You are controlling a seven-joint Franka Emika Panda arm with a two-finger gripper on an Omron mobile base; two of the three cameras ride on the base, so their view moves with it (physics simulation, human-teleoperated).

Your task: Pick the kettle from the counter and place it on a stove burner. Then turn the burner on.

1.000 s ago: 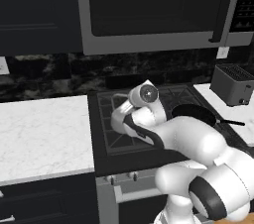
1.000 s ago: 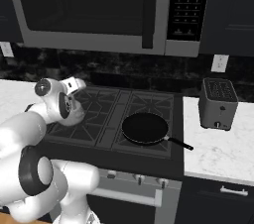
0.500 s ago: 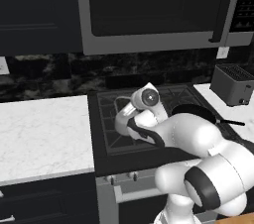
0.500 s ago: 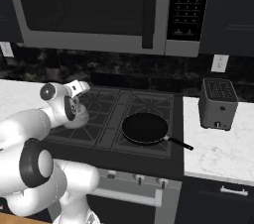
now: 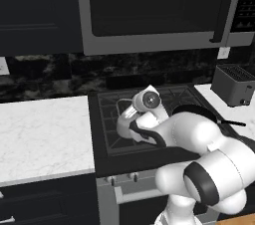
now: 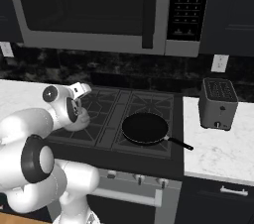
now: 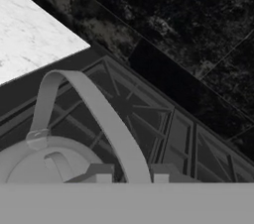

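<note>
My gripper [image 7: 133, 174] is shut on the thin arched handle of the grey kettle [image 7: 44, 161], a finger tip on each side of the handle. The lid and its small knob lie low at the left of the hand view. In the left base view the kettle [image 5: 125, 125] hangs under the white wrist over the left side of the black cooktop, above the front-left stove burner [image 5: 118, 142]. More of the stove burner grate [image 7: 166, 129] runs behind the handle. The white marble counter [image 5: 40, 134] lies to the left, also as the counter [image 7: 25, 44].
A round black frying pan [image 6: 145, 128] sits on the front-right grate, handle pointing right. A toaster [image 6: 217, 103] stands on the right counter. Stove knobs [image 6: 139, 179] line the front panel. A microwave [image 6: 99, 5] hangs overhead, with a dark backsplash behind.
The arm has shifted slightly right with the kettle, still over the left grates. The pan and toaster have not moved.
</note>
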